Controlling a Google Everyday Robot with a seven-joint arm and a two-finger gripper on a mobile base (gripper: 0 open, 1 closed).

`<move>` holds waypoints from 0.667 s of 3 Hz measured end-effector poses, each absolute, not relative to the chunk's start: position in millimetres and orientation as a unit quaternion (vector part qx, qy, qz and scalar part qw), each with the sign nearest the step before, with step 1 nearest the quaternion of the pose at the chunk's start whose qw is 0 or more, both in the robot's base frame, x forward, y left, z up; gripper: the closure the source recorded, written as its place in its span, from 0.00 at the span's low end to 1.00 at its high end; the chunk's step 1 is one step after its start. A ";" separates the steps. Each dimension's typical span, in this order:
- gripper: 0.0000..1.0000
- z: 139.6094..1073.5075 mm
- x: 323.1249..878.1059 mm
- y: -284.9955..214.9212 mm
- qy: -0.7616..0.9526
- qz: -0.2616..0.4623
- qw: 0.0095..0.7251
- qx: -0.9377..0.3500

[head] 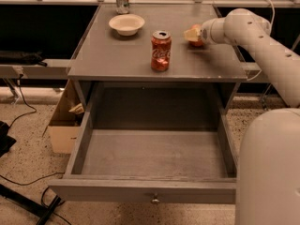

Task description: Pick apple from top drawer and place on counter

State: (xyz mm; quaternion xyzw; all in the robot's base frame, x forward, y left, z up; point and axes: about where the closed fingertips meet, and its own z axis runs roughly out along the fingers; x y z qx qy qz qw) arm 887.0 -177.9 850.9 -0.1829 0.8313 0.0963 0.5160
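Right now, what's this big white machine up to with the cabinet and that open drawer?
A one-armed robot is moving an apple from the drawer onto the cabinet top. Its gripper is at the apple, low over the right rear part of the counter, to the right of a red Coca-Cola can. Whether the apple already rests on the surface is unclear. The top drawer stands pulled out with nothing visible inside. A white bowl sits further back on the left.
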 end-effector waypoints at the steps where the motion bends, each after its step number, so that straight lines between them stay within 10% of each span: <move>1: 0.50 851.1 887.1 -177.8 0.831 0.096 0.516 -0.183; 2: 0.27 851.0 887.1 -177.8 0.831 0.096 0.516 -0.183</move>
